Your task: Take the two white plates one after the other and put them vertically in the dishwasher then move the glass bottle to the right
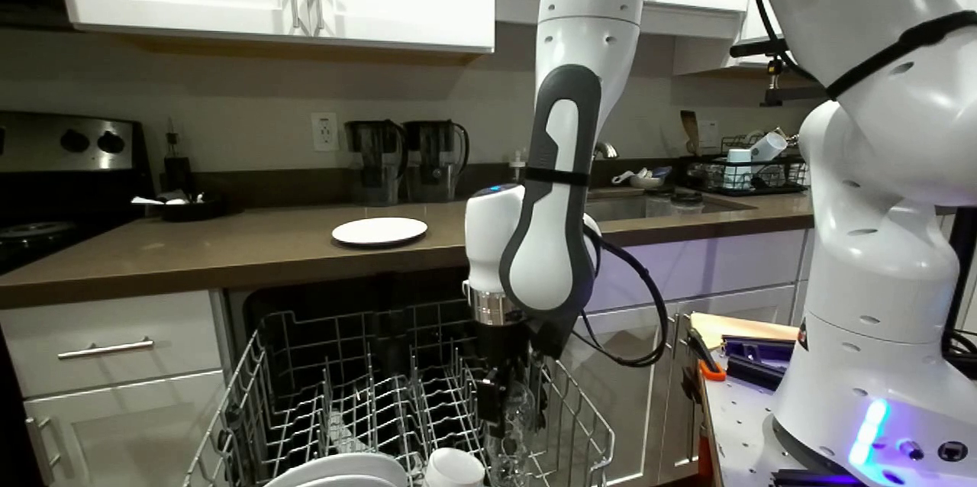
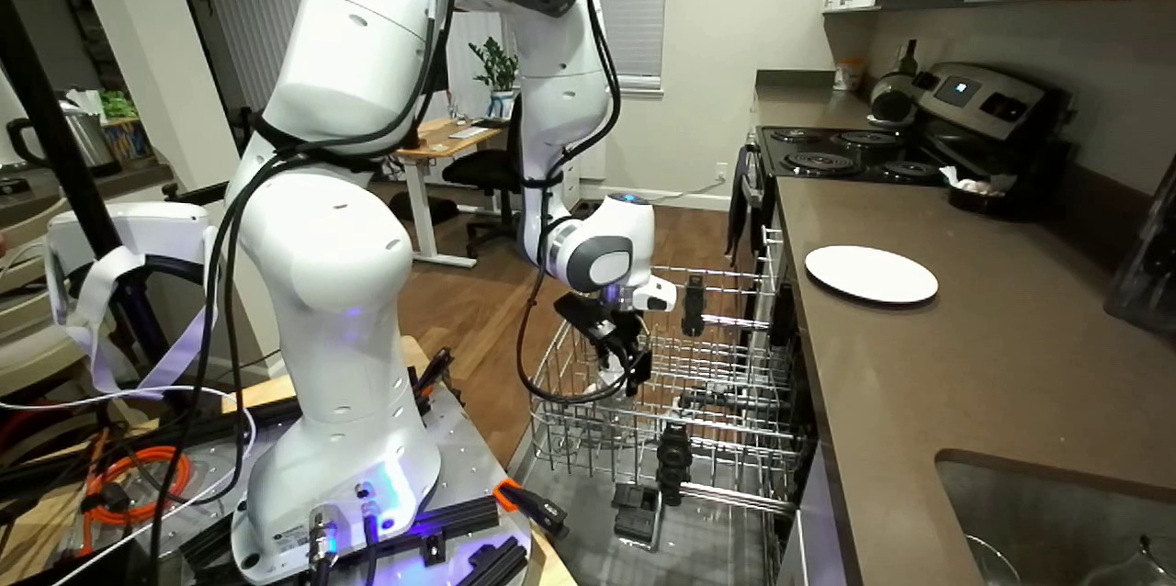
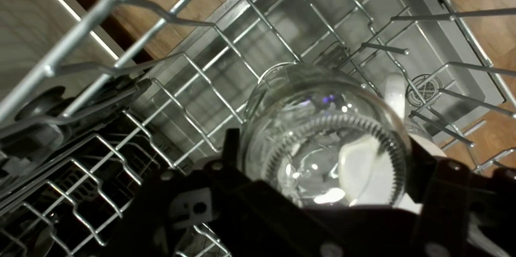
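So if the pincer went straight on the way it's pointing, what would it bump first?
The glass bottle: it is between the fingers of the pincer. Past that, probably the dishwasher rack below, though the depth is hard to judge.

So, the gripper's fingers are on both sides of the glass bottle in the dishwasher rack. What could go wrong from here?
The glass bottle has round, shiny sides, so it may slip from the gripper. The white cup sits close beside it; a swing could knock them together. The rack tines stand nearby and might catch the bottle when it moves.
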`<state>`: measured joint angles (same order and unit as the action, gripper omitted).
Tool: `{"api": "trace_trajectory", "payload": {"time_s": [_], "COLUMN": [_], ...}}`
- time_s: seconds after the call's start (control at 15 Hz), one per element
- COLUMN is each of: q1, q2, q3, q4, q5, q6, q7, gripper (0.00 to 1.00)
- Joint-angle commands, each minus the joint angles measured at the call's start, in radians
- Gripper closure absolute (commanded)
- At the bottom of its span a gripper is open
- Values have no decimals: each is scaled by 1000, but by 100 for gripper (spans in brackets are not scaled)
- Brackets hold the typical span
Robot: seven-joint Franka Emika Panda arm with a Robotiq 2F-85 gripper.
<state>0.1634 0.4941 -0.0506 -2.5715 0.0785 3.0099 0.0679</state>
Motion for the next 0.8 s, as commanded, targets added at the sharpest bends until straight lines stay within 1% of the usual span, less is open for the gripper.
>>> {"api": "trace_trajectory", "payload": {"time_s": [0.0,0.07,0.27,0.47,0.53,0.67,0.73], "q1": [21,24,0,-15,-17,-27,-30], "q2": [-31,-29,-17,-5,1,12,18], "q3": [-27,-28,0,20,25,41,48], "q4": [-7,-5,2,11,15,23,27], "q5": [-35,-35,-23,-14,-13,-8,-7], "q6": [-21,-17,-10,-10,-7,-2,0], "q7": [30,33,24,22,22,19,19], "gripper": [32,37,37,29,18,15,15]}}
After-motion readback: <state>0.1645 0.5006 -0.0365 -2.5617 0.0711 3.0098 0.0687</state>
